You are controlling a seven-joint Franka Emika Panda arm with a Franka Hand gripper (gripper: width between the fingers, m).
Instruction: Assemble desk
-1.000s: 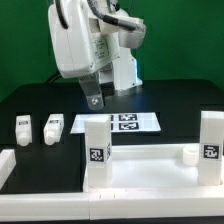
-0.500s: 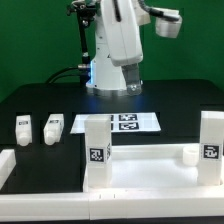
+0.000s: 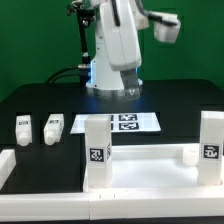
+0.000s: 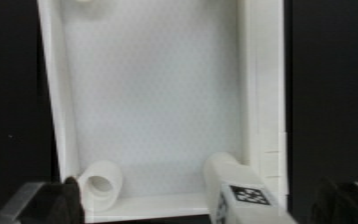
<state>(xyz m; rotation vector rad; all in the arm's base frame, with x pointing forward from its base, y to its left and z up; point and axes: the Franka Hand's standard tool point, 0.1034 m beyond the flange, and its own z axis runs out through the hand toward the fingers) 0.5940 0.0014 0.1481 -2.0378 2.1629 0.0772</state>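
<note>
**Jaws open above tabletop (image 4: 158, 100)**

Exterior view: arm (image 3: 120, 45) raised behind the tabletop (image 3: 140, 172); loose legs (image 3: 52, 128) on the worktop (image 3: 180, 100), toward the exterior view's left. Wrist view: jaws spread wide, empty; tabletop directly below, long axis crosswise to their gap.

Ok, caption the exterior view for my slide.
White robot arm raised behind a wide white plastic tabletop slab bearing two upright tagged block legs; two loose white legs nearby.
</note>
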